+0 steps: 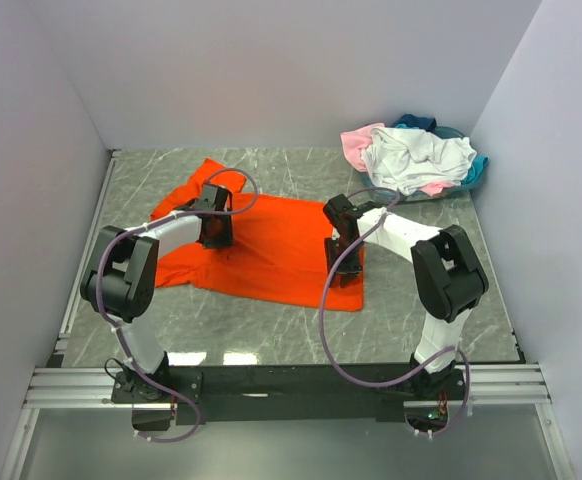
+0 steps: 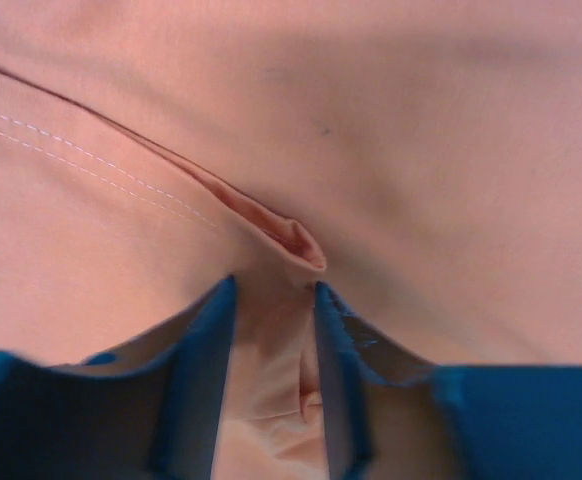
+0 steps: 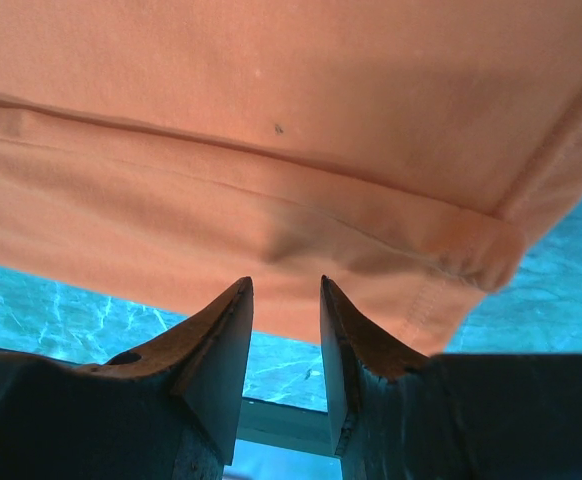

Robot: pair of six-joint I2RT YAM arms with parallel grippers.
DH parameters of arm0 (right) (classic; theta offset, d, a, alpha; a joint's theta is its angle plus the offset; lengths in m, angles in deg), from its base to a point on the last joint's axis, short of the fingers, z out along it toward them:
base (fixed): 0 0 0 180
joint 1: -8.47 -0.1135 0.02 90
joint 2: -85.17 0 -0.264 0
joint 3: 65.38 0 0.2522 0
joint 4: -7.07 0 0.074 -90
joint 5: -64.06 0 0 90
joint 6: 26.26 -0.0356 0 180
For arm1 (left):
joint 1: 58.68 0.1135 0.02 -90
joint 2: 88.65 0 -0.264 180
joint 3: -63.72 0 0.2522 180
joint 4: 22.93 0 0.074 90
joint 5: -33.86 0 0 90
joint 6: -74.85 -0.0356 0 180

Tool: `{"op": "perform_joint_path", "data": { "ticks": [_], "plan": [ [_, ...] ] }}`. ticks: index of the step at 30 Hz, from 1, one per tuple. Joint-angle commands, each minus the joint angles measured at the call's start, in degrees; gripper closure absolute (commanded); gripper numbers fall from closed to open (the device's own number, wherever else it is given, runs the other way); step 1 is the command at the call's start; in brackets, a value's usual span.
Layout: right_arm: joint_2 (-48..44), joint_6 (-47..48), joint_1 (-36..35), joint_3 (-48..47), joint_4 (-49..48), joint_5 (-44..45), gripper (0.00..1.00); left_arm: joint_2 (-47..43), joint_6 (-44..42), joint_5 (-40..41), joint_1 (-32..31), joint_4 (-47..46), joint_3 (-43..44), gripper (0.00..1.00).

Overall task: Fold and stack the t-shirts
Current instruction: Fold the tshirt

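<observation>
The bright orange t-shirt [image 1: 271, 252] lies spread flat in the middle of the grey marble table [image 1: 301, 170]. My left gripper [image 1: 216, 232] is down on the shirt's left part near a sleeve. In the left wrist view its blue jaws [image 2: 274, 290] are partly open around a puckered fold of the orange fabric [image 2: 371, 150]. My right gripper [image 1: 343, 268] is at the shirt's right hem. In the right wrist view it [image 3: 286, 285] is narrowly open, with the orange hem [image 3: 271, 120] just past its tips and bare table showing between the jaws.
A loose pile of the white [image 1: 416, 158], pale pink [image 1: 356, 145] and teal blue [image 1: 476, 168] t-shirts lies at the back right corner. White walls enclose the table on three sides. A metal rail [image 1: 291, 380] runs along the near edge.
</observation>
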Motion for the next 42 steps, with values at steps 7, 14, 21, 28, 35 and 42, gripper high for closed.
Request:
{"op": "perform_joint_path", "data": {
  "ticks": [7,14,21,28,35,42],
  "plan": [
    [-5.81,0.12,-0.32,-1.15,1.01,2.97,0.59,-8.48,8.78,-0.05,-0.4,0.35,2.78,0.21],
    [-4.23,-0.49,-0.32,2.98,-2.42,1.04,0.59,-17.81,13.09,7.16,1.71,4.57,-2.47,0.09],
    [-3.79,-0.58,-0.32,5.44,-3.39,2.62,0.59,-23.52,16.44,0.68,15.22,3.08,-14.96,0.09],
    [-3.96,-1.2,-0.32,7.2,-3.56,4.55,0.59,-24.14,16.44,-6.18,25.51,-3.42,-21.91,0.08],
    [-3.96,-1.9,-0.23,9.49,-4.0,6.22,0.59,-20.81,17.14,-7.6,31.33,-6.94,-23.76,0.08],
    [-4.75,-3.22,0.21,12.3,-3.74,6.66,0.59,-22.9,18.46,-4.27,33.79,-2.73,-23.93,0.08]
  ]
}}
